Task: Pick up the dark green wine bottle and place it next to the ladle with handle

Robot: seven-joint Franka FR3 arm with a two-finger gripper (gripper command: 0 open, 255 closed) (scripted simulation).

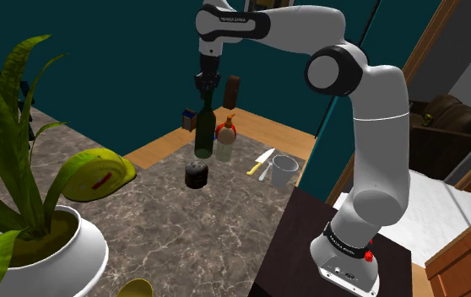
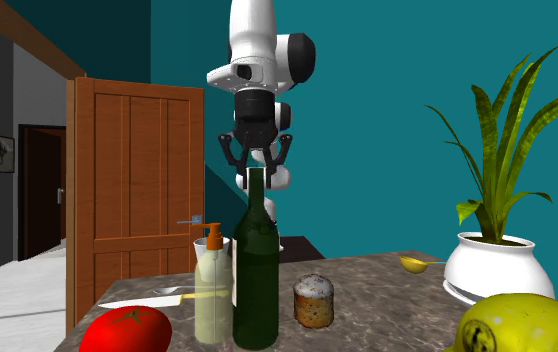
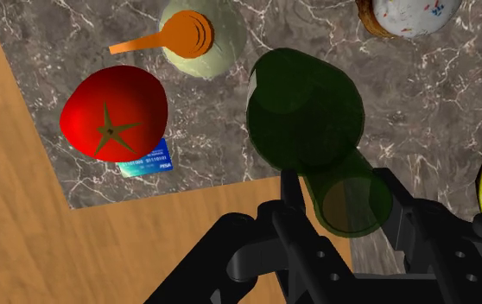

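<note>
Shoulder view: bottle (image 1: 203, 135) upright on bench (image 1: 166, 228), upper centre of frame, pincer (image 1: 207, 89) right above it. Second exterior view: pincer wide, straddling bottle top. Wrist view: bottle mouth between spread fingers (image 3: 289, 186), tomato (image 3: 114, 117) nearby.

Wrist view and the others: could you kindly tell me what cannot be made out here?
Ladle: cut off by the shoulder view's bottom edge.
Blue card: the tomato covers part in the wrist view; print too small.
Bottle: wrist view, its own shoulder hides its base.
</note>
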